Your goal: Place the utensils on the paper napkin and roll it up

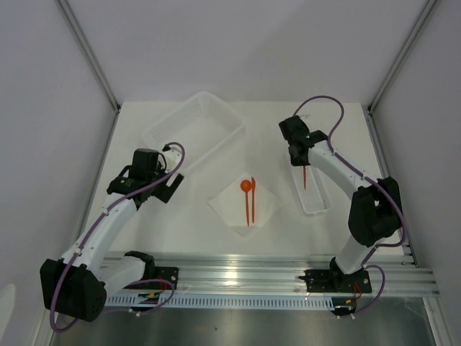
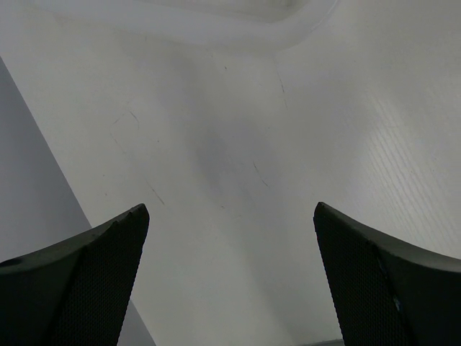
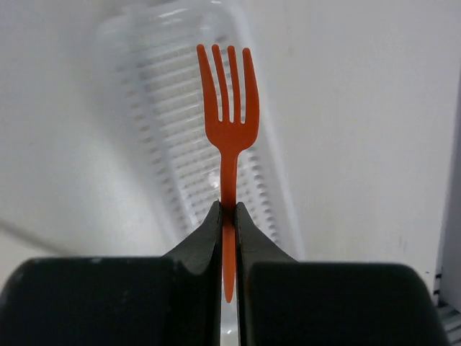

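The white paper napkin point(image 1: 243, 203) lies as a diamond in the middle of the table. An orange spoon point(image 1: 245, 193) and a second slim orange utensil point(image 1: 253, 196) lie on it side by side. My right gripper point(image 3: 227, 207) is shut on the handle of an orange fork point(image 3: 228, 108), tines pointing away. In the top view the fork point(image 1: 305, 177) hangs over the narrow white tray point(image 1: 311, 187), just below the right gripper point(image 1: 300, 160). My left gripper point(image 1: 167, 189) stands open over bare table, left of the napkin, its fingers point(image 2: 108, 252) wide apart with nothing between them.
A large white mesh basket point(image 1: 193, 130) sits at the back left, tilted, close to the left gripper; its rim point(image 2: 216, 21) shows in the left wrist view. The enclosure's grey walls stand at both sides. An aluminium rail point(image 1: 274, 277) runs along the near edge.
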Tool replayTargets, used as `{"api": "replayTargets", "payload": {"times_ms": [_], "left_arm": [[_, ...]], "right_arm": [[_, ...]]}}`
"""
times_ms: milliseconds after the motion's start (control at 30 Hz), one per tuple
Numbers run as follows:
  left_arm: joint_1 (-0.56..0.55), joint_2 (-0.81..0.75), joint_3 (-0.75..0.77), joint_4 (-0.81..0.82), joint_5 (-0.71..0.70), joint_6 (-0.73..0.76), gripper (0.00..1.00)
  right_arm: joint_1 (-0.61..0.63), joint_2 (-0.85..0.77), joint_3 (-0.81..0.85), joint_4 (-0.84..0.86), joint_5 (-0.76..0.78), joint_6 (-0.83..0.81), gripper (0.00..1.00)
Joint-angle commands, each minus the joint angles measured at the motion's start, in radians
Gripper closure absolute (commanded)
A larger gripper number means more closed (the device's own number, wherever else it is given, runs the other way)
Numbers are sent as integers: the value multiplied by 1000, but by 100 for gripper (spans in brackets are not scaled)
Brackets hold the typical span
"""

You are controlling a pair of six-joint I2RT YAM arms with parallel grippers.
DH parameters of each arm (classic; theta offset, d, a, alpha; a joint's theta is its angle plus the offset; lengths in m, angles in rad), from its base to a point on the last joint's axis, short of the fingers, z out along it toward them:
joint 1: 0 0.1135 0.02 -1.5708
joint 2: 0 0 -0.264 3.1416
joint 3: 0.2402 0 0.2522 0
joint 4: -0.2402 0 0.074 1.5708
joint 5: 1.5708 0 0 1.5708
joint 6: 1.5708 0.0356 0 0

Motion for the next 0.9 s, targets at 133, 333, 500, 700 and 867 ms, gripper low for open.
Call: {"api": "replayTargets", "payload": {"times_ms": [133,333,500,700,867], "left_arm": [[5,-27,-3,5,53,-26,1],[5,-35,-6,6,79,-26,1],[5,-39,-13,9,85,-25,1],[5,-33,-15,9,90,-25,0],[5,-33,-7,9,88,-23,0]], "right_arm": [[320,-121,-16,152,-248,340,100],[442,83,57,158,-285,443,100],[469,177,85,141,-306,460,100],[485,192,51,145,-277,481,100],[491,197,30,146,-287,487,100]]}}
